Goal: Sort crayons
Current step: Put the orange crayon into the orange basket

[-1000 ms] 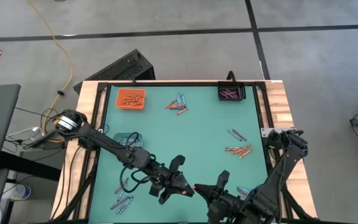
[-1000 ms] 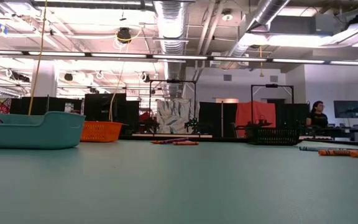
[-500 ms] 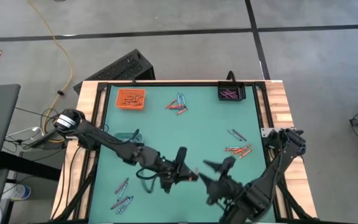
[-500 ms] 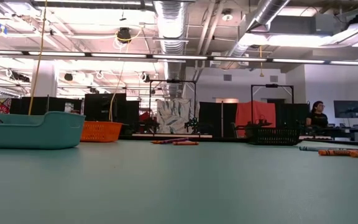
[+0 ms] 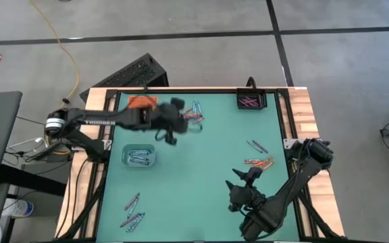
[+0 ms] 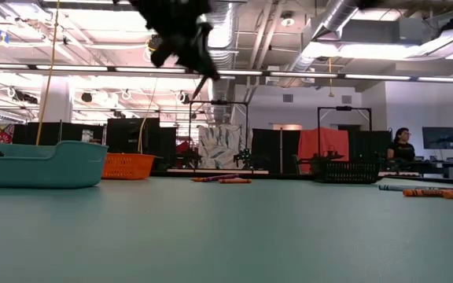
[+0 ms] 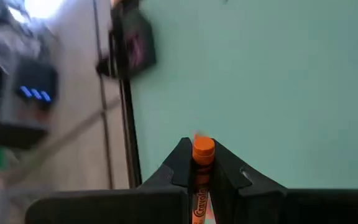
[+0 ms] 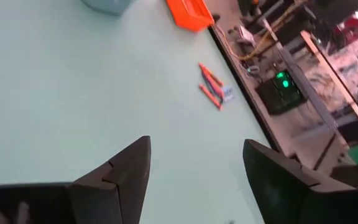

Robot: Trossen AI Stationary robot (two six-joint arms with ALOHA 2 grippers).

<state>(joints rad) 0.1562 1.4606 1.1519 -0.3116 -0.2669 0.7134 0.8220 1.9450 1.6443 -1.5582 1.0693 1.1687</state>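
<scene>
**Orange crayon en route to orange tray**

High view: left end effector [image 5: 174,128] hangs over the table [image 5: 215,155] beside the orange tray [image 5: 135,102], prob. to drop there. Right end effector [image 5: 240,183] waits near the front edge.

Low view: left arm up high.

Left wrist: fingers pinch an orange crayon [image 7: 202,163].

Right wrist: fingers [image 8: 126,168] spread, nothing held.

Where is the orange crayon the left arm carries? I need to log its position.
The orange crayon sits clamped between the left gripper's fingers, raised above the table's far left part, beside the orange tray in the high view.
</scene>
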